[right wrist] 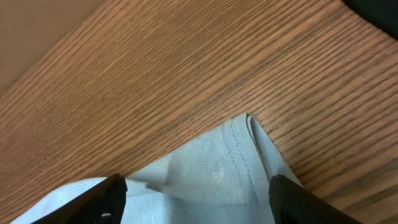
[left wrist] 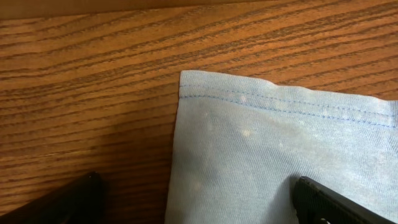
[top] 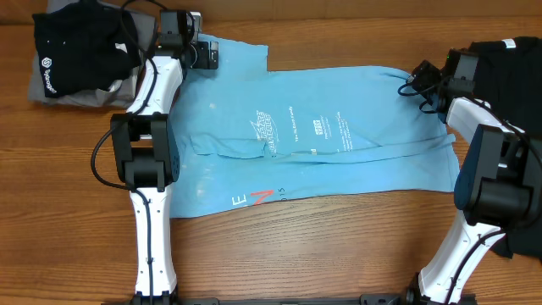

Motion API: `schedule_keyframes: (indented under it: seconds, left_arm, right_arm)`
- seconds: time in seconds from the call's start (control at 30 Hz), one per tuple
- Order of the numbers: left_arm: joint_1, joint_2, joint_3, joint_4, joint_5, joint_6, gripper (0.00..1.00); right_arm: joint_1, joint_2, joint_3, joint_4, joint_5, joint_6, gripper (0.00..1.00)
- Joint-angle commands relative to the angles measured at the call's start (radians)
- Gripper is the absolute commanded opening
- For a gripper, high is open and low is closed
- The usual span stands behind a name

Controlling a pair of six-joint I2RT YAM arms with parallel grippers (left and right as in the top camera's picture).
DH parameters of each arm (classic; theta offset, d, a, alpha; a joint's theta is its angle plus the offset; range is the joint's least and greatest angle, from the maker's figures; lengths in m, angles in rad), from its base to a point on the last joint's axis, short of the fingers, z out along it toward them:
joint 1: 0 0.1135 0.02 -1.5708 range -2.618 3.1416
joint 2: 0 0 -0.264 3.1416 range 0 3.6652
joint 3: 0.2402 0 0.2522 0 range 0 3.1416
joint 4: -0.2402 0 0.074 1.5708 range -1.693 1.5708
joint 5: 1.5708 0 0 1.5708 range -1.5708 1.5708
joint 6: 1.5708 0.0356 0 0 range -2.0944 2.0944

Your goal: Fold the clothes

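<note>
The light blue T-shirt [top: 322,144] lies flat across the table with white print and red-and-white lettering near its front edge. My left gripper [top: 203,52] is open at the shirt's far left corner; in the left wrist view its fingers [left wrist: 199,202] straddle the hemmed corner [left wrist: 261,143], one over wood and one over cloth. My right gripper [top: 415,80] is open at the far right corner; in the right wrist view its fingers [right wrist: 196,199] stand either side of the folded corner [right wrist: 236,162]. Neither holds cloth.
A black garment [top: 80,47] sits on grey cloth at the far left corner. Another black garment [top: 508,63] lies at the far right, behind my right arm. The wooden table [top: 339,237] shows in front of the shirt.
</note>
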Motion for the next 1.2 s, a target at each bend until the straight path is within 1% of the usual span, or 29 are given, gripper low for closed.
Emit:
schedule_keyframes:
  seconds: [0.0,0.23,0.37,0.4,0.47,0.5,0.53,0.57,0.6,0.63,0.8,0.93,1.03,1.17]
  left_arm:
    - [0.013,0.062,-0.011,-0.032,0.007,-0.032,1.00]
    - [0.013,0.062,-0.011,-0.038,0.007,-0.032,1.00]
    - [0.013,0.062,-0.011,-0.046,0.006,-0.032,1.00]
    - [0.013,0.062,-0.011,-0.046,0.006,-0.032,1.00]
    - [0.013,0.062,-0.011,-0.046,0.007,-0.032,1.00]
    - [0.013,0.062,-0.011,-0.045,0.007,-0.032,1.00]
    - [0.013,0.062,-0.011,-0.046,0.006,-0.032,1.00]
    - [0.013,0.062,-0.011,-0.046,0.007,-0.032,1.00]
    - [0.013,0.062,-0.011,-0.046,0.006,-0.032,1.00]
    - [0.013,0.062,-0.011,-0.046,0.006,-0.032,1.00]
    - [0.013,0.062,-0.011,-0.046,0.006,-0.032,1.00]
    - [0.014,0.058,-0.010,-0.045,0.006,-0.031,1.00]
    - [0.019,0.055,0.005,-0.047,0.007,-0.028,1.00]
    - [0.027,0.055,0.027,-0.044,0.008,-0.031,1.00]
  right_arm:
    - [-0.005,0.033,0.028,0.007,0.015,0.004,0.78]
    - [-0.005,0.092,0.087,-0.021,0.007,0.003,0.80]
    - [-0.005,0.098,0.113,-0.037,0.007,0.003,0.80]
    - [-0.005,0.098,0.113,-0.037,0.007,0.003,0.78]
    - [-0.005,0.098,0.113,-0.041,0.007,0.003,0.72]
    - [-0.005,0.098,0.113,-0.046,0.011,0.003,0.66]
    - [-0.005,0.099,0.113,-0.051,0.017,0.003,0.53]
    - [-0.005,0.099,0.113,-0.057,0.022,0.004,0.43]
    - [-0.005,0.099,0.113,-0.062,0.026,0.004,0.40]
    - [-0.005,0.099,0.113,-0.065,0.030,0.004,0.37]
    - [-0.005,0.099,0.114,-0.076,0.052,0.004,0.30]
    - [-0.005,0.099,0.148,-0.117,0.063,0.004,0.19]
    - [-0.005,0.099,0.196,-0.167,0.063,0.004,0.12]
    - [-0.005,0.099,0.232,-0.199,0.063,0.000,0.11]
